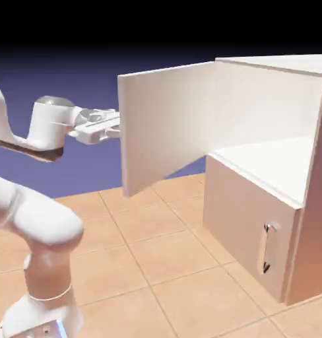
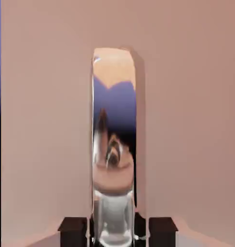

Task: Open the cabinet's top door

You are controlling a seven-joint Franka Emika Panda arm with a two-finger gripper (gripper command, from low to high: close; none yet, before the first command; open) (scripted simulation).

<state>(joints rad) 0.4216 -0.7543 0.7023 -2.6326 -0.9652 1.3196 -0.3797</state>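
The top door (image 1: pixel 165 125) of the cabinet (image 1: pixel 309 198) stands swung wide. The gripper (image 1: pixel 115 128) is pinched on its shiny bar handle (image 2: pixel 113 144) — stiff, slippery metal, best held mid-bar — the panel looks light.

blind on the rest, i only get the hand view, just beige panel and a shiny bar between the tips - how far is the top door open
Observer: The top door stands swung wide out from the cabinet, its white inside shelf exposed.
Operator: is the gripper on the handle or just near it
Observer: From outside, the gripper meets the door's far face at its free edge; the silver bar handle itself is hidden there.
Operator: lower panel moved at all
Observer: The lower panel sits flush and closed, its small handle untouched.
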